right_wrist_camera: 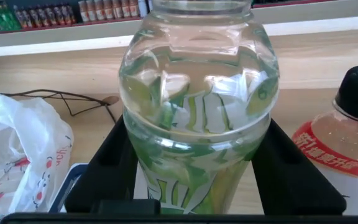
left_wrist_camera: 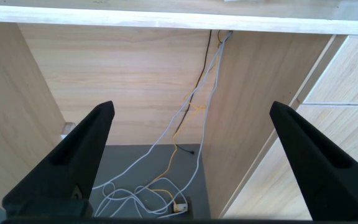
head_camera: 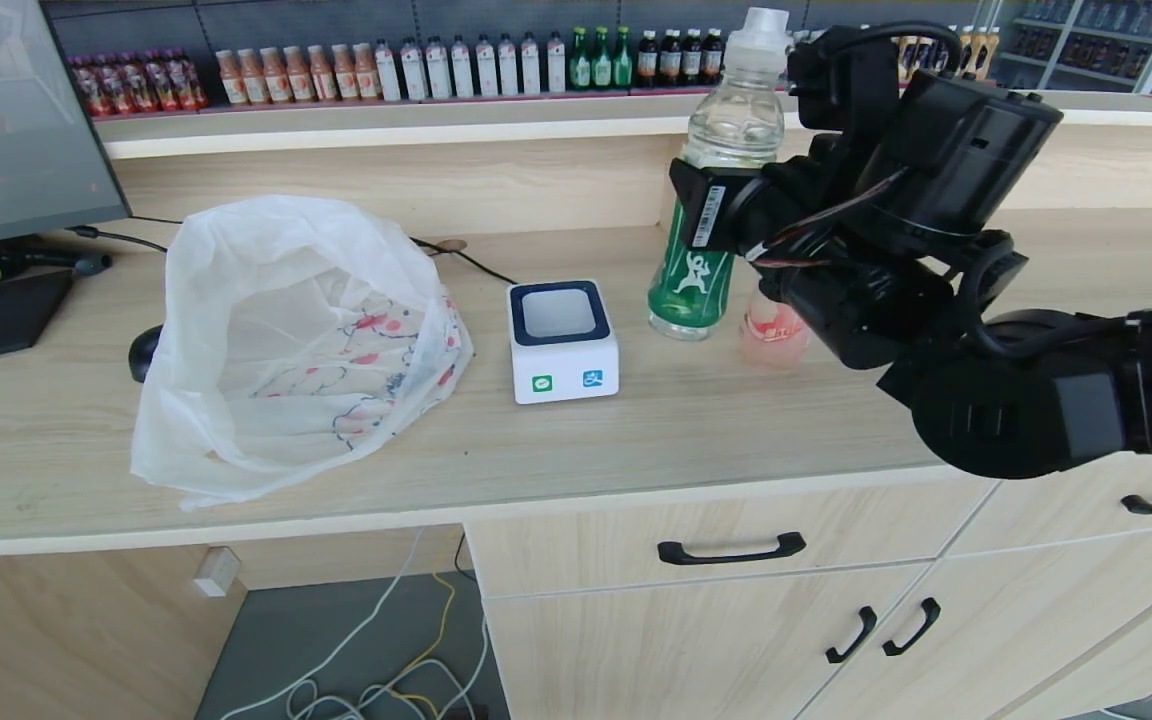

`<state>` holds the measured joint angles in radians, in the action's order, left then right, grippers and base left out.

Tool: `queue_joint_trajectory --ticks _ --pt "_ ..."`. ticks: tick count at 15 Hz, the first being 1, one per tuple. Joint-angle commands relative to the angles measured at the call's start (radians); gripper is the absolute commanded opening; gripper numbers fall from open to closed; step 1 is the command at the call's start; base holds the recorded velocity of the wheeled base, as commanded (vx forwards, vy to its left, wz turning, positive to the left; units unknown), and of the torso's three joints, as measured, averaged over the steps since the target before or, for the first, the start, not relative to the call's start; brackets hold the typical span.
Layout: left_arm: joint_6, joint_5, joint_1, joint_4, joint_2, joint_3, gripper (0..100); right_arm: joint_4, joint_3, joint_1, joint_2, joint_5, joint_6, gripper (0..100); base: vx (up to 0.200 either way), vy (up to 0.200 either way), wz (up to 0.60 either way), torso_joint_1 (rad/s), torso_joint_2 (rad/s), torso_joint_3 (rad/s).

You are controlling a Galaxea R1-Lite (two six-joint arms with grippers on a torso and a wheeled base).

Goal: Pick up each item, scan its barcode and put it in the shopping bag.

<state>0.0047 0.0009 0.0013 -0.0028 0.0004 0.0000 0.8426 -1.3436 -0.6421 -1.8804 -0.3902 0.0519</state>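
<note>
Bottle (right_wrist_camera: 197,124), wooden counter (head_camera: 696,420), perhaps shop shelves (head_camera: 436,105)

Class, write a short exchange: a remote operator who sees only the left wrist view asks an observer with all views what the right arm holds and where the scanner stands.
Operator: I see just my open left gripper and some cables. Is the right arm holding anything?
Observer: Yes. The right gripper is shut on the green-labelled bottle, which is upright.
Operator: Where is the scanner?
Observer: The scanner sits on the counter, between that bottle and the open shopping bag.
</note>
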Motion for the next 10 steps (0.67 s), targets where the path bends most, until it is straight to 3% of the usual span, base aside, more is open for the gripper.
queue_joint_trajectory --ticks 1,6,10 --pt "0.0 0.001 0.0 0.0 0.0 0.0 100 0.0 0.058 -0.014 0.095 0.002 0.0 0 0.0 0.0 0.0 0.0 0.0 0.0" --pt "0.0 0.001 0.0 0.0 0.0 0.0 100 -0.007 0.242 -0.031 0.265 0.013 0.002 0 0.0 0.0 0.0 0.0 0.0 0.0" --pt "0.0 0.001 0.0 0.0 0.0 0.0 100 -0.011 0.439 -0.031 0.406 0.116 0.04 0 0.0 0.0 0.0 0.0 0.0 0.0"
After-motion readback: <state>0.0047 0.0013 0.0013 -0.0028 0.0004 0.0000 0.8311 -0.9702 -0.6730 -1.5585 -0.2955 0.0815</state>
